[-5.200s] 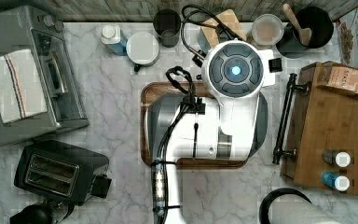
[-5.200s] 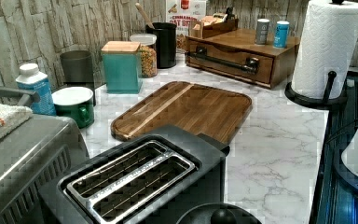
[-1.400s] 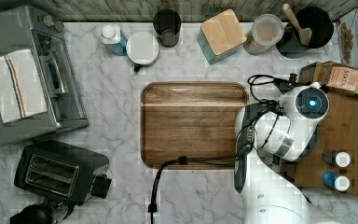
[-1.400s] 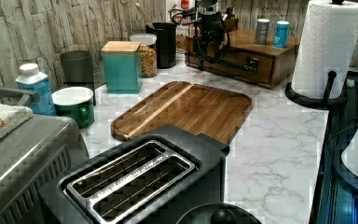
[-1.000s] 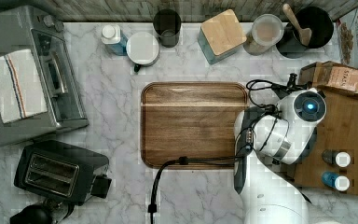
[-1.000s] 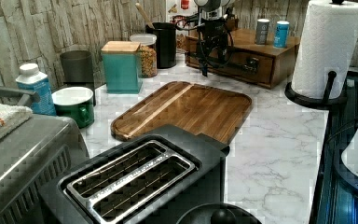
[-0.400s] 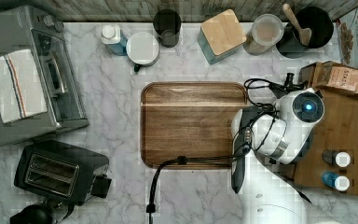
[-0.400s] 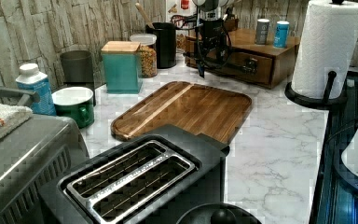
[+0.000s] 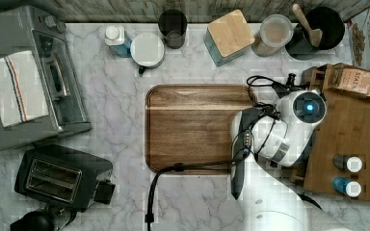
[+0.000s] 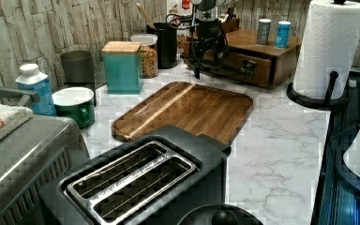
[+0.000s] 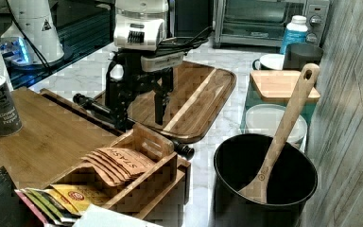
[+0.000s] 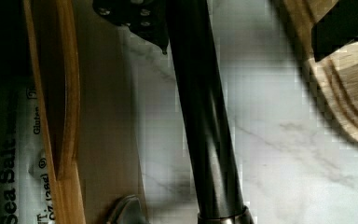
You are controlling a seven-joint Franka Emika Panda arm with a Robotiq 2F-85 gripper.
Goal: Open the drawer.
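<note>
The drawer (image 10: 236, 63) is the front of the brown wooden cabinet (image 9: 351, 130), with a long black bar handle (image 11: 92, 106). My gripper (image 11: 140, 123) hangs over the handle's far end, open, one finger (image 11: 118, 111) on the cabinet side of the bar and the other finger (image 11: 159, 106) on the counter side. In the wrist view the handle (image 12: 205, 116) runs between the fingers, close to one and well apart from the other. In the left view the gripper (image 10: 198, 70) sits at the drawer's left end. The arm (image 9: 294, 130) covers the handle in the top view.
A dark wooden tray board (image 9: 197, 127) lies beside the gripper. A tea box (image 11: 123, 165) and spice shakers (image 9: 349, 175) stand on the cabinet. A black pot with a spoon (image 11: 264, 175), a paper towel roll (image 10: 330, 47), a toaster oven (image 9: 53, 82) and a toaster (image 9: 60, 178) ring the counter.
The arm swung from above the tray board to the drawer handle and came down over it. Over the last second it edged slightly toward the top view's left.
</note>
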